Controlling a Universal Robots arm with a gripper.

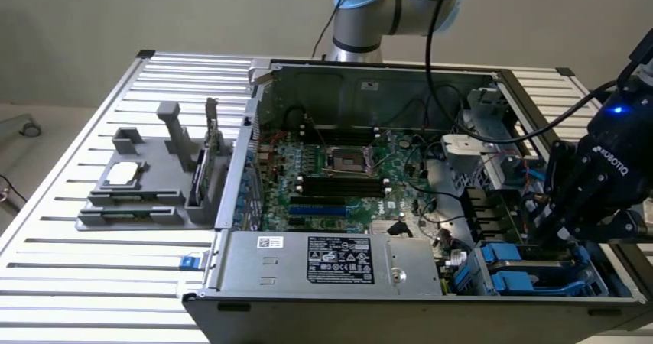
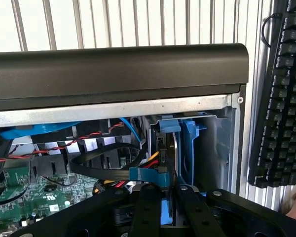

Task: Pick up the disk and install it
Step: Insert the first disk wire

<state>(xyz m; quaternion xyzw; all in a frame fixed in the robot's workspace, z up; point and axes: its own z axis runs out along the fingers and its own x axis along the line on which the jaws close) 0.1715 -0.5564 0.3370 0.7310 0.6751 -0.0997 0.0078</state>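
The disk (image 2: 167, 148) stands on edge in the drive bay at the corner of the open computer case (image 1: 306, 283), its blue carrier showing along its edge. My gripper (image 2: 167, 195) is shut on it, one black finger (image 2: 148, 212) on each side of the blue frame. In the exterior view my gripper (image 1: 551, 237) reaches down into the bay at the case's lower corner on the exterior view's right, above the blue carriers (image 1: 521, 271).
A second blue carrier (image 2: 191, 148) sits in the slot beside the held disk. Black, red and yellow cables (image 2: 108, 163) lie close by. The motherboard (image 1: 337, 176) fills the case's middle. A grey fixture (image 1: 143, 191) stands on the exterior view's left. A black keyboard (image 2: 281, 89) lies outside the case.
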